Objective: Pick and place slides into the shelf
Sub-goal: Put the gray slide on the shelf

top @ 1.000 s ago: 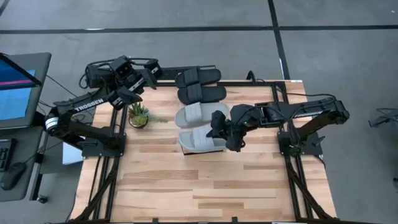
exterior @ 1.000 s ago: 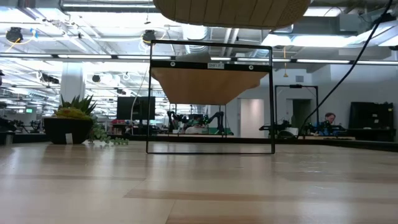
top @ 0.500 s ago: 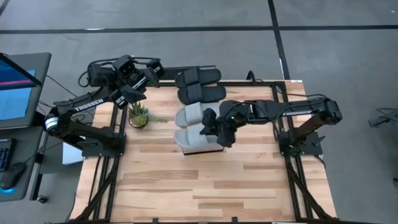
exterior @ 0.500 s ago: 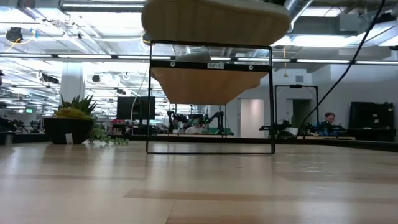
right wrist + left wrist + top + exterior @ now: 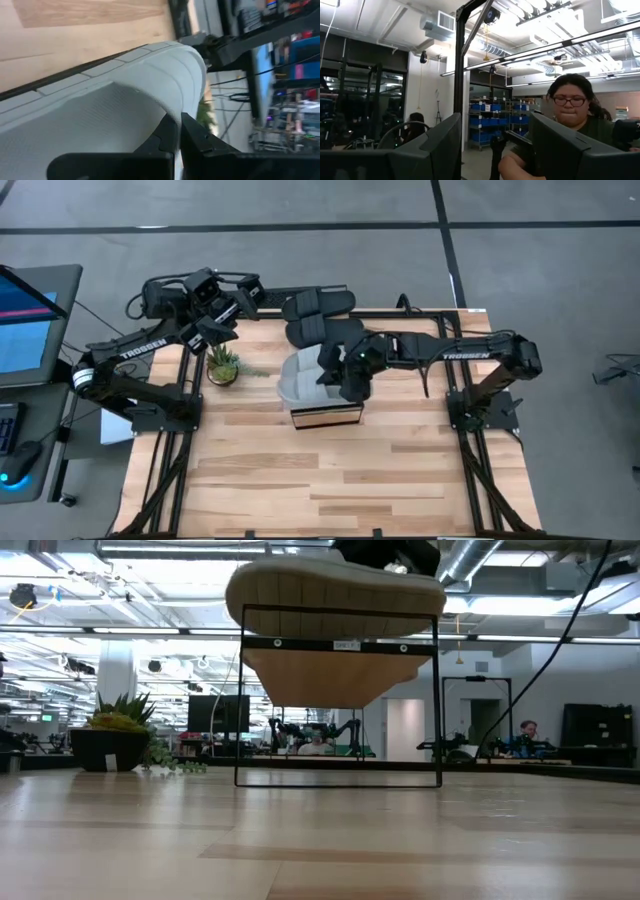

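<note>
My right gripper is shut on a pale grey-green slide held in the air above the shelf. In the low view its ribbed sole hangs just over the shelf's black frame. A second pale slide lies right beside it on the far side, and the two are hard to tell apart. Two black slides lie farther back. My left gripper is open and raised at the far left, pointing out into the room. My right gripper pinches the edge of the pale slide's wide strap between its two fingers. It comes from the table's right, slanting down. The slide is lifted clear with its sole down, roughly level, above the shelf's top.
A small potted plant stands on the table left of the slides. Black frame rails run along the table's left and right edges. The near half of the wooden tabletop is bare. A person shows in the room beyond, in the left wrist view.
My right gripper has carried the pale slide toward the table's left and far side and somewhat down. In the low view the sole has sunk into the picture and drifted left. The shelf's wooden top has come uncovered in the high view.
</note>
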You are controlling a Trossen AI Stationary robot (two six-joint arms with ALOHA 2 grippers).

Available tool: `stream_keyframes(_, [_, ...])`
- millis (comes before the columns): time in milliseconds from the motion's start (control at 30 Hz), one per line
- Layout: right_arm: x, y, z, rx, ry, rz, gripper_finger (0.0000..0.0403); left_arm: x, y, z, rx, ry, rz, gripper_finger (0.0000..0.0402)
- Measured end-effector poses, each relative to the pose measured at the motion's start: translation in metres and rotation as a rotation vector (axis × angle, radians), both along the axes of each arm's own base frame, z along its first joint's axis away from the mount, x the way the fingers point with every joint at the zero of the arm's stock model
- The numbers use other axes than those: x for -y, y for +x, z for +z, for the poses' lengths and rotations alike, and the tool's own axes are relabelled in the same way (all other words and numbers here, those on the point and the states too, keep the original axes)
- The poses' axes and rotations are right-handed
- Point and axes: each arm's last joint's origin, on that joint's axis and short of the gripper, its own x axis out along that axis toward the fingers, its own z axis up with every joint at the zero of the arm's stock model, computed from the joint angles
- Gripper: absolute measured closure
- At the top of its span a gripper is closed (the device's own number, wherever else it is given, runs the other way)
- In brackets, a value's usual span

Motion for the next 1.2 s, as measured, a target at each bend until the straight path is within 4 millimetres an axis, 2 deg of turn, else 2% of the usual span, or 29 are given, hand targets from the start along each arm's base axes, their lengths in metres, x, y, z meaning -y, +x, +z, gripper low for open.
stream_keyframes(400, [0.016, 0.000, -0.002, -0.008, 0.019, -0.033, 0.0403, -0.001, 0.001, -0.001, -0.015, -0.005, 0.005, 0.0182])
stream_keyframes(700, [0.018, 0.000, -0.002, -0.011, 0.020, -0.038, 0.0403, -0.001, 0.001, -0.001, -0.014, -0.004, 0.005, 0.0182])
stream_keyframes(1200, [0.019, 0.011, -0.018, -0.054, 0.027, -0.042, 0.0398, -0.001, 0.001, -0.001, -0.016, -0.004, 0.005, 0.0182])
